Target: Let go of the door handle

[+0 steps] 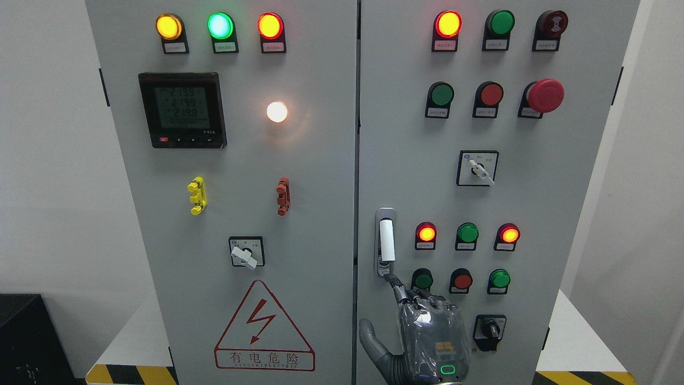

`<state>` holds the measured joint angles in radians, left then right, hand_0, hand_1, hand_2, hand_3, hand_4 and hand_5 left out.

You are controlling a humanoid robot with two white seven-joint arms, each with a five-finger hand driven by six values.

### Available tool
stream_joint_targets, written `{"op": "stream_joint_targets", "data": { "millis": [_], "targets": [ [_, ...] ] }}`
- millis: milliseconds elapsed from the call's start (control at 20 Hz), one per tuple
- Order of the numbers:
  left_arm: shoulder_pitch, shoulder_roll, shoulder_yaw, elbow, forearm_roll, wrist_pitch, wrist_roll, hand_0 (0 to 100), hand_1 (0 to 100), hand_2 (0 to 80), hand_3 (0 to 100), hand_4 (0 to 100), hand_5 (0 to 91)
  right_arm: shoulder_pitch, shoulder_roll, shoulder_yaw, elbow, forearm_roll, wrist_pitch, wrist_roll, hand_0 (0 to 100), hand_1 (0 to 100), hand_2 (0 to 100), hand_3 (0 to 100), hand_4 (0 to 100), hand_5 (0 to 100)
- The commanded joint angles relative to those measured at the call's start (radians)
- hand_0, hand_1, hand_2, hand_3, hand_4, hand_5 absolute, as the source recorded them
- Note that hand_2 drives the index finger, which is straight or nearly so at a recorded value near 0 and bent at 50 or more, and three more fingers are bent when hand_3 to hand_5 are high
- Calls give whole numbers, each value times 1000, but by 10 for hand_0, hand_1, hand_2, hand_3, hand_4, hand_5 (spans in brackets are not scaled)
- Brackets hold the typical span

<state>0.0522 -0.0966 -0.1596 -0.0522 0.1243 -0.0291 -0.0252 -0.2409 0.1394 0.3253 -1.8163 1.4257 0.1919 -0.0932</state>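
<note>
The right hand [427, 337], nearest the camera at the bottom edge right of the middle, is seen from the back: the thumb is held out to the left, the index finger is stretched up and to the left, and the remaining fingers appear loosely curled, with nothing clasped. Behind it the grey electrical cabinet [331, 214] fills the view, its right door [577, 187] carrying the task's thing. The door handle [386, 243] is mounted near that door's left edge, directly above and slightly left of the hand, its long axis upright. The extended fingertip [389, 278] is met at the handle's lower end, apparently touching the lock there. The handle is seen as a white lever in a grey metal recess. A withdrawal downward is judged to clear it. The left hand is not seen.
</note>
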Motion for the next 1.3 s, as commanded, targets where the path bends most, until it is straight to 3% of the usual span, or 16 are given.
{"op": "stream_joint_targets", "data": {
  "millis": [0,451,902,1252],
  "targets": [
    [0,0,0,0,0,0,-1,0,0,45,101,0,0,5,0,-14,-51,-10,-2,10,391,337,400,783,731,709],
    [0,0,0,0,0,0,-1,0,0,46,104,1,0,3,0,-28,-81,-10,3,49,399,334,560,859,749,695],
    [0,0,0,0,0,1,-1,0,0,45,104,0,0,-11,-1,-48,-90,-10,4,64,158,298,693,946,775,678],
    [0,0,0,0,0,0,-1,0,0,46,104,0,0,-34,-1,-52,-100,-10,4,64,24,501,669,921,779,684]
  ]
}}
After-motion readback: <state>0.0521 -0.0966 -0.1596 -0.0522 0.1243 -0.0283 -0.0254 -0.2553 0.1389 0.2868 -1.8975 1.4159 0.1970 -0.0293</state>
